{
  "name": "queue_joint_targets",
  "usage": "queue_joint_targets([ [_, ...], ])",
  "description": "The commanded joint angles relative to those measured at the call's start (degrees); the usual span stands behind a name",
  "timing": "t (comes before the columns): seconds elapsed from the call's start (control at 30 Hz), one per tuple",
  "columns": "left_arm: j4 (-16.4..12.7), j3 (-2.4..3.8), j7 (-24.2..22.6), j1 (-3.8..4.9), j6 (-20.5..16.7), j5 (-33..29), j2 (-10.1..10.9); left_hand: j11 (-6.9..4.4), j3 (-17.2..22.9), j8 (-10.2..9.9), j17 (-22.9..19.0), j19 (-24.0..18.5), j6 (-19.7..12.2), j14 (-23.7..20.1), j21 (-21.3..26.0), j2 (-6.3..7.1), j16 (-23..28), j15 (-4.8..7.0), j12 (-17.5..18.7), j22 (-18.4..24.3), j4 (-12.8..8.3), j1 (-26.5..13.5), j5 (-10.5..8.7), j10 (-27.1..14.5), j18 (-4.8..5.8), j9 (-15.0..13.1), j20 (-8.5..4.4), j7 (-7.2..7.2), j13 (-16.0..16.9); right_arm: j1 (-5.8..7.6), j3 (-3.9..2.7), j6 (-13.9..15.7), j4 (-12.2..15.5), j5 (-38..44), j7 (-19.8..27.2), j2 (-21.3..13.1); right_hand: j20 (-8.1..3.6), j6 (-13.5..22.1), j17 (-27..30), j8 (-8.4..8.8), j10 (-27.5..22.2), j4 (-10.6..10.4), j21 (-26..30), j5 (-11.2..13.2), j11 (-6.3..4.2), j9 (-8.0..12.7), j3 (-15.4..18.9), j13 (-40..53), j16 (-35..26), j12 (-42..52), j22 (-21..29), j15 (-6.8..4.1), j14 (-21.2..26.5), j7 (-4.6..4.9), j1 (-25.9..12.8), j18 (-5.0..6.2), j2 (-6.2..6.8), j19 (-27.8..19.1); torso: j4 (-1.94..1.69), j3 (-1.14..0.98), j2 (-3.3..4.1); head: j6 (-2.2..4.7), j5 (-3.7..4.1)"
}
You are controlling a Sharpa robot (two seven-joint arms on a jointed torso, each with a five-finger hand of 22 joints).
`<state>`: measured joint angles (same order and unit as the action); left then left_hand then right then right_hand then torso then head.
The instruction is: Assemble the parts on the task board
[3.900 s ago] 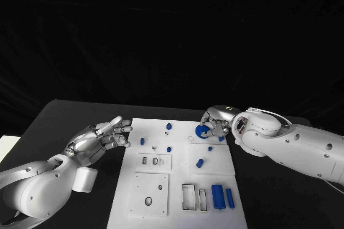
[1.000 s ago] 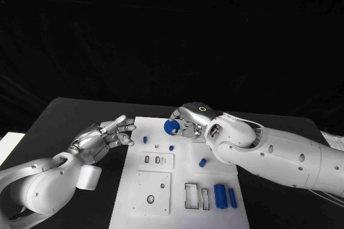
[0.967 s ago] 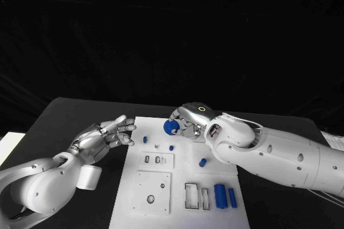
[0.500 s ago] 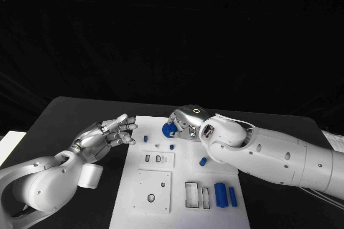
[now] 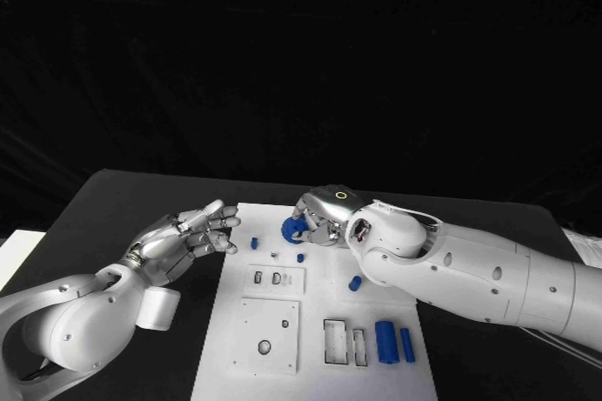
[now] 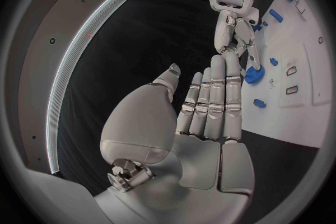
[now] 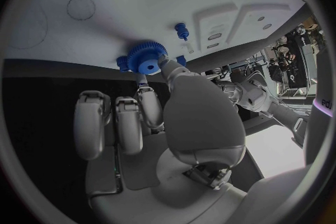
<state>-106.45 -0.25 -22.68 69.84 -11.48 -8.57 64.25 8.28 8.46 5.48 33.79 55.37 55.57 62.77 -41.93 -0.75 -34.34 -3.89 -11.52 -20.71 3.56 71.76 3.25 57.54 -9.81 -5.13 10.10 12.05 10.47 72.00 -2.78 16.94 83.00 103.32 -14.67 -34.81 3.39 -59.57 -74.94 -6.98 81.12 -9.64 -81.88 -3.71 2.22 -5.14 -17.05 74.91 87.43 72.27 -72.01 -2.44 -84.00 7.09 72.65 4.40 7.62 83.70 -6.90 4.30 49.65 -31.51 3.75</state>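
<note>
- Head view: the right robot hand (image 5: 324, 217) is pinching a blue gear (image 5: 294, 231) right over the far-left part of the white board (image 5: 278, 331), which sits mid-surface (image 5: 113, 201). I'd bring it straight down and keep it flat; a small blue peg (image 5: 255, 243) and another (image 5: 300, 257) stand close by, so no sideways swiping.
- Left wrist view: the left robot hand (image 6: 210, 117) is empty, fingers straight and lying close side by side, hanging off the board's left edge. It looks clear of the work, so I'd leave it there. The gear (image 6: 253, 74) looks to sit right at the board.
- Right wrist view: the gear (image 7: 145, 59) is clamped at the fingertips (image 7: 162, 64), hole facing the camera. Can't tell if it's on a post yet, so I'd line up that hole before letting go.
</note>
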Motion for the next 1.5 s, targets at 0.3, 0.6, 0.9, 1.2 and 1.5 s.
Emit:
queue_joint_targets([
  [0.3, -0.1, 0.03, -0.2, 0.05, 1.2, -0.1, -0.1, 0.01, 0.0, -0.2, -0.1, 0.3, -0.6, 0.3, 0.2, -0.31, 0.2, -0.18, 0.3, 0.1, -0.4, 0.1, -0.07, -0.3, -0.76, 0.1, -0.02, -0.01, -0.1, -0.14, 0.11, -2.8, -0.4, 0.4, -1.3, 0.2, 1.43, 4.1, -11.4, 3.22, -0.7, -7.1, -0.2, -1.8, 1.28, 1.1, 10.4, 1.2, 0.7, -0.5, -0.2, 1.58, -5.2, 1.53, -10.4, -0.93, -1.02, -0.1, -0.02, 0.02, 0.02, 0.05, -0.02],
  [0.6, 0.0, 0.03, -0.2, 0.05, 1.2, -0.1, 0.0, 0.01, 0.0, -0.2, -0.1, 0.3, -0.6, 0.3, 0.2, -0.31, 0.2, -0.18, 0.3, 0.1, -0.4, 0.1, -0.07, -0.3, -0.76, 0.1, -0.02, -0.01, -0.1, -0.13, 0.13, -4.0, -0.5, -0.4, -1.7, -0.3, 1.36, 2.7, -11.8, 3.04, -0.1, -7.0, -0.4, -6.9, 1.1, 0.8, 14.7, 2.3, 0.9, 0.7, -0.6, 1.38, -5.3, 1.11, -13.0, -0.99, -4.43, 0.0, 0.01, -0.01, 0.0, -0.01, -0.01],
  [0.9, 0.2, 0.02, -0.2, 0.04, 1.3, -0.1, 0.0, 0.02, 0.0, -0.2, -0.2, 0.4, -0.6, 0.3, 0.4, -0.35, 0.3, -0.19, 0.3, 0.2, -0.5, 0.1, -0.07, -0.4, -0.76, 0.1, -0.01, 0.0, -0.2, -0.39, -0.03, 11.7, 2.7, -5.3, 4.8, -5.0, 1.28, 3.1, -12.0, 3.37, 0.2, -5.0, -0.6, -7.9, 1.11, 1.0, 14.6, 3.0, 1.0, 1.3, -0.9, 1.34, -5.3, 1.2, -6.0, -1.05, -5.89, 0.1, 0.31, -0.25, -0.15, 0.51, 0.27],
  [1.2, 1.7, -0.01, -0.1, 0.02, 1.6, -0.1, -1.4, 0.02, 0.0, -0.2, -0.2, 0.4, -0.6, 0.3, 0.4, -0.35, 0.3, -0.19, 0.3, 0.2, -0.5, 0.1, -0.07, -0.4, -0.76, 0.1, -0.01, 0.0, -0.2, -0.31, -0.39, 10.1, 5.6, -25.4, 18.0, -15.0, 1.34, 3.4, -10.6, 3.33, -0.9, 1.7, 0.1, -6.1, 1.1, 1.0, 11.8, 2.0, 0.2, -0.4, 0.3, 1.35, -5.0, 1.35, 4.6, -0.79, -4.61, -0.6, 1.6, -0.92, -1.15, 1.02, 0.41],
  [1.5, 3.4, -0.09, -0.2, -0.04, 1.9, -0.1, -2.9, 0.02, 0.1, -0.2, -0.2, 0.4, -0.6, 0.3, 0.5, -0.43, 0.3, -0.2, 0.3, 0.3, -0.6, 0.2, -0.05, -0.4, -0.76, 0.1, 0.0, -0.04, -0.2, -1.13, -0.43, 5.5, 4.3, -34.5, 25.2, -22.3, 1.43, 3.8, -10.7, 3.32, -1.1, 4.1, 0.2, -6.0, 1.22, 1.1, 11.5, 1.9, 0.1, -0.7, 0.5, 1.46, -5.0, 1.51, 7.0, -0.78, -3.36, -0.7, 2.7, -2.19, -1.68, 1.2, 0.59],
])
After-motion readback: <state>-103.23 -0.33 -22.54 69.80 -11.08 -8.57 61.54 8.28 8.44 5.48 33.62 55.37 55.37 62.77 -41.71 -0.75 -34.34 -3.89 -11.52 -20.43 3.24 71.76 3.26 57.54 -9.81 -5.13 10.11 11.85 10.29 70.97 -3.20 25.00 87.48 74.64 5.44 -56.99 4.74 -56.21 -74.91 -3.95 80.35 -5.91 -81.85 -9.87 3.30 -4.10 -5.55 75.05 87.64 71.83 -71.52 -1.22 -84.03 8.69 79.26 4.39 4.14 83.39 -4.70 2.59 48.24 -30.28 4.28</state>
